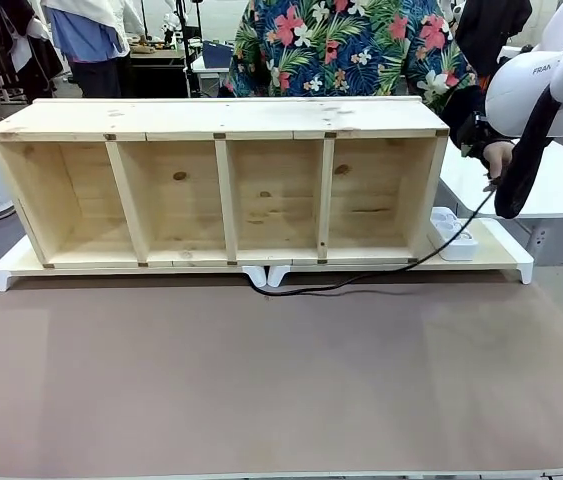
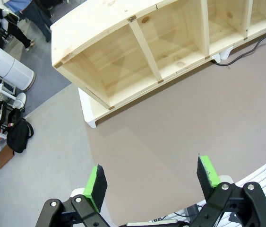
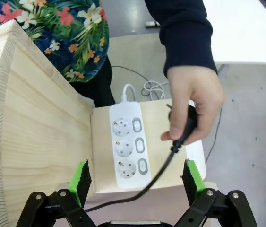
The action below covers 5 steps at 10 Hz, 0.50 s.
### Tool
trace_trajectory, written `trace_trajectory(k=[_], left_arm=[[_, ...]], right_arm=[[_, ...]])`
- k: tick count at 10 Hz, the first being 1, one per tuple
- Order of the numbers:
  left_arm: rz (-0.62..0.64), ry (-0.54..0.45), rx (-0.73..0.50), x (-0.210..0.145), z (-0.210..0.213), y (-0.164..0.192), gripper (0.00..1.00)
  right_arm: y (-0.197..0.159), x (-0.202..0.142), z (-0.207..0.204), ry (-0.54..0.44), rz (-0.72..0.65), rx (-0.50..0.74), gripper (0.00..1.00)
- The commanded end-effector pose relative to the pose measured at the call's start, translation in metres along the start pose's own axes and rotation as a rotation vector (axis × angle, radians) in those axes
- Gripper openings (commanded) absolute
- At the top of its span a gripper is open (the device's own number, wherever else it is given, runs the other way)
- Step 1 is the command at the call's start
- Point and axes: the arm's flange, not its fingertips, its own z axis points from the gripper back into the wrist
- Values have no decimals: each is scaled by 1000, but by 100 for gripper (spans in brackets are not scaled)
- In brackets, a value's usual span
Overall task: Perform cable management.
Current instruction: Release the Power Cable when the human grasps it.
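Pale pine makes up the shelf (image 1: 226,185), a long box with four open bays, lying across the far half of the counter (image 1: 281,380) on white risers (image 1: 261,274). The counter itself is a brown-grey mat, bare along its near edge. Past it, grey floor, a white cylindrical appliance (image 2: 11,69) and a black bag (image 2: 18,136) off the left end, and a white table (image 1: 561,185) beyond the right end.

The cable (image 1: 361,280) runs along the counter just in front of the shelf's base, from the middle risers toward the right end, then lifts off the surface to a person's hand (image 3: 193,101). That hand pinches the black plug (image 3: 185,125) just above the right edge of the board carrying a white strip (image 3: 128,144) of three sockets, which lies beside the shelf's right end wall.

The right end effector (image 3: 135,177) hovers over the strip, green pads wide apart, gripping nothing; the cable passes between them without touching. The left end effector (image 2: 152,178) hangs above the counter's left near corner, likewise spread wide and empty.
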Motion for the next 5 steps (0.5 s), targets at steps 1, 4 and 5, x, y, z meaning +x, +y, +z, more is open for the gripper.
trace_trajectory(k=[1,4,5], left_arm=[[-3,-10,-3,1,-1,1,100],[-3,-10,-3,1,-1,1,100],[-3,-10,-3,1,-1,1,100]], right_arm=[[0,0,-1,3,-5,0,100],[0,0,-1,3,-5,0,100],[0,0,-1,3,-5,0,100]])
